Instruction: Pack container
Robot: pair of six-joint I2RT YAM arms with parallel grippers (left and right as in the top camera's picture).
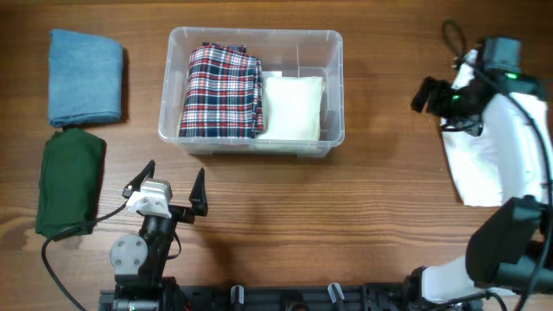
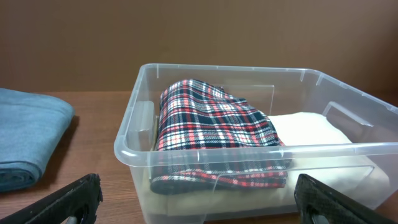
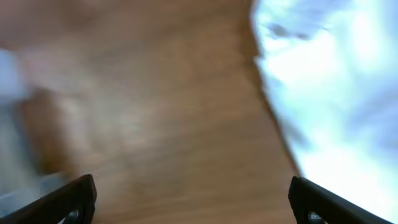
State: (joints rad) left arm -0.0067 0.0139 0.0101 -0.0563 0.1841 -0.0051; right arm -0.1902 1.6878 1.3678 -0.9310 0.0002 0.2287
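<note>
The clear plastic container [image 1: 251,43] stands at the table's middle back. It holds a folded plaid cloth [image 1: 222,91] on the left and a folded white cloth [image 1: 292,107] on the right. The left wrist view shows the container [image 2: 205,152] close ahead with the plaid cloth [image 2: 211,121] in it. My left gripper [image 1: 169,186] is open and empty in front of the container. My right gripper [image 1: 430,93] is open and empty at the far right, beside a white cloth [image 1: 479,173] on the table. The right wrist view is blurred and shows the wide-apart fingers [image 3: 193,199] and that white cloth [image 3: 336,93].
A folded blue cloth [image 1: 84,78] lies at the back left, also in the left wrist view [image 2: 28,143]. A folded dark green cloth [image 1: 69,183] lies in front of it, left of my left gripper. The right arm lies over part of the white cloth on the table.
</note>
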